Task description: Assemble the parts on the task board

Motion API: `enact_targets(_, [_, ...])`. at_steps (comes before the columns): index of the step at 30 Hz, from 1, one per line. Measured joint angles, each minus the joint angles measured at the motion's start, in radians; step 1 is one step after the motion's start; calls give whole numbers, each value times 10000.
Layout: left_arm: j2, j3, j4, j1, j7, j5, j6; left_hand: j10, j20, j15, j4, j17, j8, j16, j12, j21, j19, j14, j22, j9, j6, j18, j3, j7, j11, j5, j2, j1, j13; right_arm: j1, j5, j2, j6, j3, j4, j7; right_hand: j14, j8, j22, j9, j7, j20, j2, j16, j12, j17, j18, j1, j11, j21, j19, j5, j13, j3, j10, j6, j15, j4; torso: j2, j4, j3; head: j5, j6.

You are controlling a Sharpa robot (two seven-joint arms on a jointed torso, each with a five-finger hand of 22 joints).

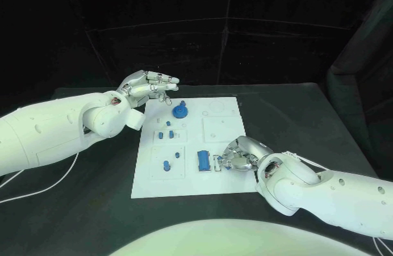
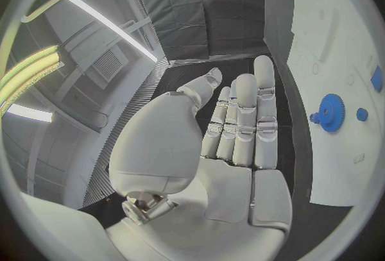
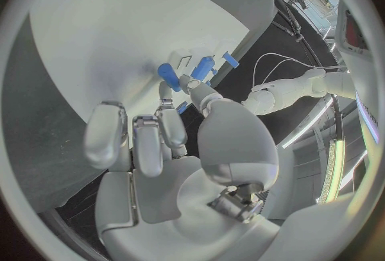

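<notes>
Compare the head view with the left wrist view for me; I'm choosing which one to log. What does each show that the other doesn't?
Head view alone: the whole task board. Left wrist view alone: the left hand from its palm side, fingers straight and holding nothing. Both: the blue gear on the board.

White task board [image 1: 225, 179] on a black tabletop [image 1: 327, 131], blue parts [image 1: 202, 160] all over it, silver hands on white arms [image 1: 49, 134].
</notes>
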Motion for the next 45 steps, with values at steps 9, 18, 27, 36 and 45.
enact_targets(9, [-7, 0, 19, 0, -18, -4, 14, 0, 0, 0, 0, -13, 0, 0, 0, 0, 0, 0, -14, 0, 0, 0, 0, 0, 0, 0, 0, 0, 0, 1, -75, 183, -22, 4, -151, -177, 1, 326, 33, 60, -76, -86, -147, 41, 0, -1, 1, -147, -71, 0, 16, -1, 99, -94, 72, 70, -38, 272, -1, -8, -1, 13, -35])
enact_targets(18, [-21, 0, 41, 0, -30, -4, 27, 0, 0, 0, 0, -13, 0, 0, 0, 0, 0, 0, -14, 0, 0, 0, 0, 0, 0, 0, 0, 0, 0, 5, -230, 319, -17, 4, -226, -366, -18, 585, 48, 616, -238, -85, -217, 49, 65, -2, 0, -311, -142, 0, 16, -305, 223, -216, 144, 159, -87, 571, -13, -3, -5, 41, -34])
enact_targets(27, [-40, 0, 57, 1, -33, -6, 28, 0, 0, 0, 0, -12, 0, 0, 0, 0, 0, 0, -13, 0, 0, 0, 0, 0, 0, 0, 0, 0, 0, 2, -435, 349, -21, 2, -211, -499, -36, 729, 87, 779, -452, -122, -261, 86, 137, -3, 1, -372, -179, 0, 53, -623, 306, -338, 181, 309, -105, 803, -12, -10, -5, 60, -26])
enact_targets(36, [-42, 0, 62, 2, -39, -8, 28, 0, 0, 0, 0, -12, 0, 0, 0, 0, 0, 0, -12, 0, 0, 0, 0, 0, 0, 0, 0, 0, 0, 1, -542, 374, -30, 2, -206, -530, -38, 935, 96, 932, -513, -122, -498, 86, 151, -3, 0, -826, -194, 0, 53, -1195, 345, -903, 195, 372, -107, 1411, -9, -15, -1, 60, -36])
enact_targets(45, [-47, -1, 70, 2, -46, -10, 29, 0, 0, 0, 0, -11, 0, 0, 0, 0, 0, 0, -12, 0, 0, 0, 0, 0, 0, 0, 0, 0, 0, 1, -586, 394, -47, 2, -250, -530, -38, 1044, 74, 1044, -516, -121, -682, 86, 151, -4, 1, -1265, -193, 0, 53, -1503, 352, -2366, 195, 221, -106, 2263, -10, -15, -1, 55, -37])
